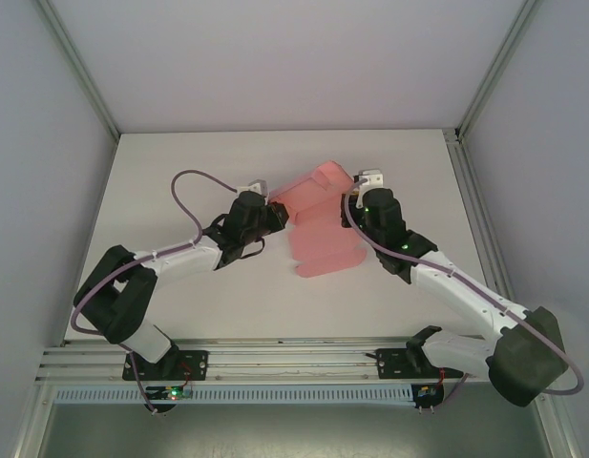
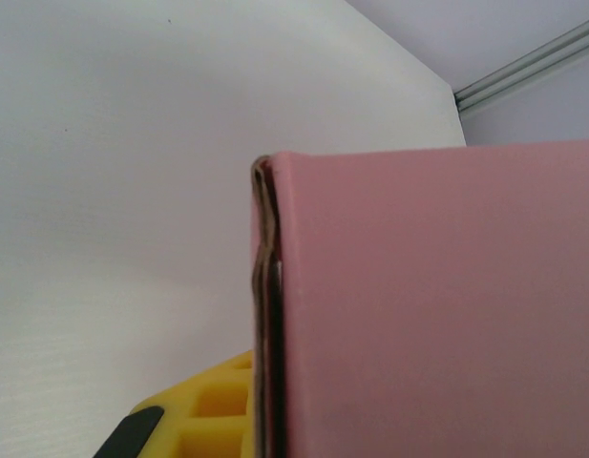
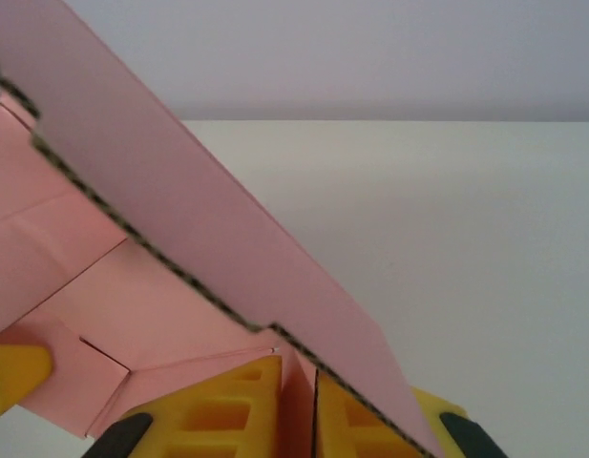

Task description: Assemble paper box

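Paper box [image 1: 318, 229] of plain pink thin corrugated cardboard, die-cut with flaps and creases: more sheet than box as yet, sitting around the middle of the table, slightly toward its far edge. Nearest part, a round-cornered panel, lying flat on the surface, unfolded. Beyond it, creased panels partly raised, and one long panel with notched edges tilted up steeply (plainest from the right wrist). Judged as early in the job: some creases worked, no walls locked, no tabs tucked, no closed shape anywhere.

Left gripper [image 1: 278, 216] closed tight on the sheet's left edge, with a doubled-over fold of cardboard just beside one yellow ribbed finger pad [image 2: 208, 415]. Right gripper [image 1: 348, 212] at the sheet's right edge, yellow pads [image 3: 232, 415] close on either side of an upright strip of cardboard, clamping it by the look of things. Left to do, at a guess: raise the remaining sides, fold up the flat near panel, tuck the flaps home.

White matte table [image 1: 179, 181], faintly ribbed when seen from the left wrist. Slotted aluminium rails [image 1: 275, 355] along the near edge, carrying both arm bases; more rail along the right edge, running to the far right corner. Past the far edge, plain pale grey walls [image 1: 275, 57] closing in on three sides.
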{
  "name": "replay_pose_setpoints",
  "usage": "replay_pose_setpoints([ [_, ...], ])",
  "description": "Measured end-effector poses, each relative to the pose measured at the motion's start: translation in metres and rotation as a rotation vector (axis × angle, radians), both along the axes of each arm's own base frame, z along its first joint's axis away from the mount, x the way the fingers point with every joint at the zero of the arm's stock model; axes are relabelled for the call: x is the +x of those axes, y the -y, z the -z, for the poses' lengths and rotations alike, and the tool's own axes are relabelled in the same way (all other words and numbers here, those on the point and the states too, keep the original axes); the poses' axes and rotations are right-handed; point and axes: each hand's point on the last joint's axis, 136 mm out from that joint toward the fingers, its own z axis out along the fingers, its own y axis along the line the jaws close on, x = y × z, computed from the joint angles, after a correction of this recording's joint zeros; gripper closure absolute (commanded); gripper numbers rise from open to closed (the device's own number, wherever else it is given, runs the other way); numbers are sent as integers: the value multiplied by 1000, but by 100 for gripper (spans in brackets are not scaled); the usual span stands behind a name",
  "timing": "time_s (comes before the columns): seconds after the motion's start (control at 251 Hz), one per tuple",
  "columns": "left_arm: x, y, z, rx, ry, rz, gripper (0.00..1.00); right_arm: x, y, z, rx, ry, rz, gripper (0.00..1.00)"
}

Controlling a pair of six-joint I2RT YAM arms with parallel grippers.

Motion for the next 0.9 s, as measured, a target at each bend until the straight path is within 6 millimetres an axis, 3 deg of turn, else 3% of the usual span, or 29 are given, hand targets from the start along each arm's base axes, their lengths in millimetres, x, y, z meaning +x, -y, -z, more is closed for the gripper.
replay_pose_setpoints([
  [0.156, 6, 4, 1, -9, -28, -10, 100, 3, -4, -1, -42, 10, 24, 87],
  [0.383, 6, 6, 8, -13, -65, -3, 100, 6, 3, 13, -120, -22, 61, 72],
  [0.571, 6, 6, 8, -12, -67, -3, 100, 0, 5, 15, -60, -33, 38, 69],
  [0.898, 6, 7, 9, -5, -80, 1, 100, -7, -10, 13, 6, -43, -68, 64],
])
